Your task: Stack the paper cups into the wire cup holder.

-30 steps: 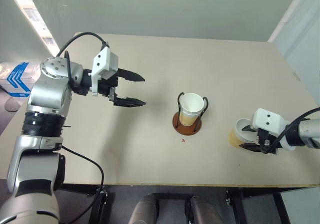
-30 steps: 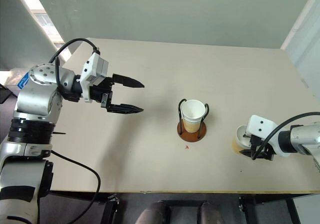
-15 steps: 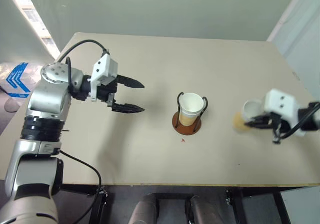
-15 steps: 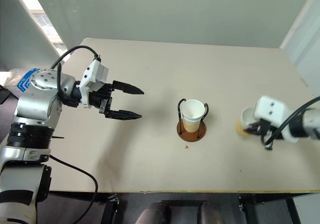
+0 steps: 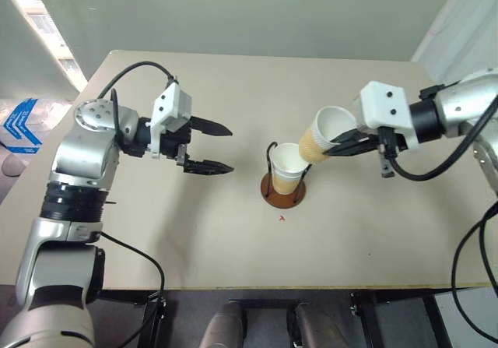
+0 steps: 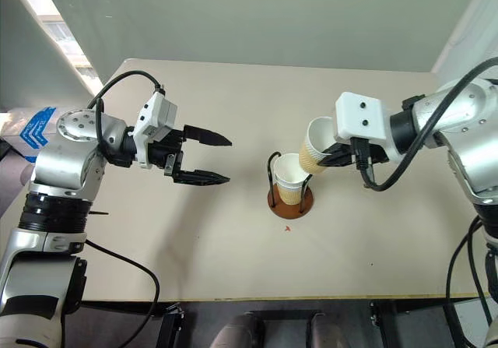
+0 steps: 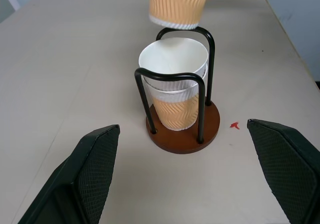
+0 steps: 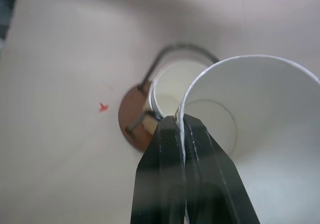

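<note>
Right tool pinches tilted paper cup by rim, just above-right of wire cup holder; left tool spread, farther

Three paper cups: two nested inside the one wire holder, one in the air just above it. One red mark beside the holder.

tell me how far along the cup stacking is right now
Done: two nested cups already sit in the wire cup holder. In hand: the right gripper is shut on the rim of the last paper cup, holding it tilted in the air just above the holder. Left: lower that cup into the stack and let go. The left gripper hangs open beside the holder, holding nothing.
</note>
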Robot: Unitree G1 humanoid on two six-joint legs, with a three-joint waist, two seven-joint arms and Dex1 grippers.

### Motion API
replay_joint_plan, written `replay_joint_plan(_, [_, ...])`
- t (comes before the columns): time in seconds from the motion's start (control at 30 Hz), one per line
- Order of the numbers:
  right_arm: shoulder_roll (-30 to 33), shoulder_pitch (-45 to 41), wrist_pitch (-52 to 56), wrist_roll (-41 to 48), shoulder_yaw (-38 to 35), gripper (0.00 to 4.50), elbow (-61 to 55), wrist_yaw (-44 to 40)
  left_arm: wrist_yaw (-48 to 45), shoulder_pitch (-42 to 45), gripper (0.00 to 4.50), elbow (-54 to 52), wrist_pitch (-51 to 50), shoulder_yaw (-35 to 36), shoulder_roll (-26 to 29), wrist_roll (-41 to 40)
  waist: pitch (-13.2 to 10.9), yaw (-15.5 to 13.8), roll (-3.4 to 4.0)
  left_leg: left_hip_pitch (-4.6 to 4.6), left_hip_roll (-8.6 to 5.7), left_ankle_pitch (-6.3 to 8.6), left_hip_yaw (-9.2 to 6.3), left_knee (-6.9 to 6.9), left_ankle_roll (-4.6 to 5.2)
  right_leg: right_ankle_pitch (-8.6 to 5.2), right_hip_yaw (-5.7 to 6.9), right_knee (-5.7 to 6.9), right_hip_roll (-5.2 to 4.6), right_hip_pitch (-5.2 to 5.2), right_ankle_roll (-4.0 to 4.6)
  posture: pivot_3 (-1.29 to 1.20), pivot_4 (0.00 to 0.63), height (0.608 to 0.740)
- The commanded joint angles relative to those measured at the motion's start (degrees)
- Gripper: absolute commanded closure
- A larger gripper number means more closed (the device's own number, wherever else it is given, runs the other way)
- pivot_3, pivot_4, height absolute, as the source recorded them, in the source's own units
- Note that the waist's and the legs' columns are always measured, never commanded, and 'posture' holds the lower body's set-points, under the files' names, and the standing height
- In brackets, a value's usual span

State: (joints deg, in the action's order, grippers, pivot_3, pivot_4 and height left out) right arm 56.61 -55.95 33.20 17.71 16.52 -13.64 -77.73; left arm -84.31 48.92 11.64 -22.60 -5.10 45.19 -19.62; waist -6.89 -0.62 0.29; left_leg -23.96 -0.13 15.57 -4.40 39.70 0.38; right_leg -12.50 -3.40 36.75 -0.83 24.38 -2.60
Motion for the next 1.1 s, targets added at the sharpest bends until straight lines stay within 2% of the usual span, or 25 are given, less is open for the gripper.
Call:
replay_joint_plan(0.03, [-1.2,-1.9,-2.2,-2.1,0.6,4.46,1.5,-1.3,0.6,1.1,0.0,-2.5,-0.5,1.3,0.7,-0.7,0.0,0.0,0.0,0.0,0.0,0.0,0.0,0.0,0.0,-0.01,0.0,0.0,0.0,0.0,0.02,0.0,0.15,0.74])
replay_joint_plan(0.5, [-8.3,-9.0,-6.1,-6.6,2.0,4.46,6.8,-3.4,0.4,1.8,0.0,-2.6,-0.6,1.0,1.0,-0.8,0.0,0.1,0.0,0.01,0.01,-0.23,-0.01,-0.54,-0.28,-0.01,0.01,0.06,-0.02,0.25,0.3,0.0,0.15,0.74])
replay_joint_plan(0.93, [-11.6,-4.8,-6.7,-8.5,4.5,4.46,5.9,-3.8,1.0,1.3,0.0,-2.2,-0.4,2.0,2.4,-0.9,0.0,0.1,0.0,-0.01,0.04,-0.32,-0.01,-0.72,-0.41,-0.07,0.04,0.07,-0.01,0.36,0.41,0.0,0.15,0.74])
replay_joint_plan(1.1, [-13.9,-4.1,-9.6,-12.2,7.2,4.46,7.8,-2.6,1.5,1.2,0.0,-2.1,-0.5,2.1,2.5,-0.9,0.0,0.2,0.0,0.0,0.04,-0.33,-0.01,-0.71,-0.41,-0.07,0.05,0.12,-0.01,0.36,0.41,0.0,0.15,0.74])
